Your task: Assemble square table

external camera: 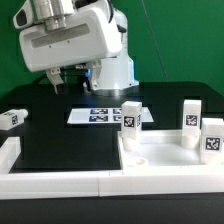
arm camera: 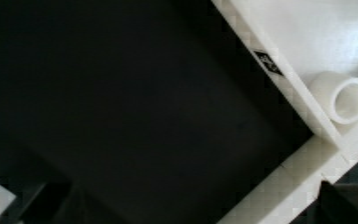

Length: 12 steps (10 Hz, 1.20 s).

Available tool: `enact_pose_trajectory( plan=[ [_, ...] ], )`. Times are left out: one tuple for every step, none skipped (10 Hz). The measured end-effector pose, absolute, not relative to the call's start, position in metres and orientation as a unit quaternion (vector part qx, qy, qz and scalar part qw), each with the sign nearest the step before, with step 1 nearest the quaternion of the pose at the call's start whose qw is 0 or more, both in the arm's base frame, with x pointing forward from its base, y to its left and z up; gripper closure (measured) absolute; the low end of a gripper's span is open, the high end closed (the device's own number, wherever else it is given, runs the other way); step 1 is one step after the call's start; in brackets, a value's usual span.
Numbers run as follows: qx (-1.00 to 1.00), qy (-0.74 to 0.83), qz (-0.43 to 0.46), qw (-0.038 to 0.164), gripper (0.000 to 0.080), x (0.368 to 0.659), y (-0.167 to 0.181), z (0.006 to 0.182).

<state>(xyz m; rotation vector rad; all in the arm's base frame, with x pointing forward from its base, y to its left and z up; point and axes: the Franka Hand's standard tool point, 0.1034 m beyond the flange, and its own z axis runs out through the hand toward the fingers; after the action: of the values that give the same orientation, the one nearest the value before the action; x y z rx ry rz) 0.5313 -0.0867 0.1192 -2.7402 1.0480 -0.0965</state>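
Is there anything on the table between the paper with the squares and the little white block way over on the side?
No. In the exterior view, only bare black table lies between the marker board and the lone leg.

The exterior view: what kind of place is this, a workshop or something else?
Most likely a robotics lab test bench. A robot arm's open hand hangs over a black table before a green backdrop, with tagged white furniture legs and a marker board for camera tracking.
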Motion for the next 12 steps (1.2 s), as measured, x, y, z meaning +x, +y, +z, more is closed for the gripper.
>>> enact_pose_trajectory(
  plan=[
    [-0.929,0.353,-0.019,0.109,0.0150,0.530,-0.085,0.119],
    [-0.929,0.354,-0.021,0.108,0.0150,0.530,-0.087,0.119],
    [-0.928,0.353,0.014,0.122,0.0150,0.524,-0.083,0.118],
    [-0.927,0.342,0.063,0.141,0.0150,0.515,-0.087,0.114],
    [-0.919,0.338,0.128,0.155,0.0150,0.491,-0.103,0.100],
    [-0.912,0.330,0.188,0.154,0.0150,0.472,-0.117,0.095],
    [-0.901,0.317,0.250,0.157,0.0150,0.452,-0.133,0.097],
    [-0.891,0.311,0.285,0.170,0.0150,0.443,-0.157,0.095],
    [-0.884,0.324,0.288,0.178,0.0150,0.441,-0.163,0.087],
    [-0.871,0.319,0.322,0.189,0.0150,0.434,-0.158,0.089],
    [-0.872,0.319,0.322,0.186,0.0150,0.438,-0.161,0.086],
    [-0.873,0.319,0.320,0.185,0.0150,0.439,-0.161,0.085]
  ],
)
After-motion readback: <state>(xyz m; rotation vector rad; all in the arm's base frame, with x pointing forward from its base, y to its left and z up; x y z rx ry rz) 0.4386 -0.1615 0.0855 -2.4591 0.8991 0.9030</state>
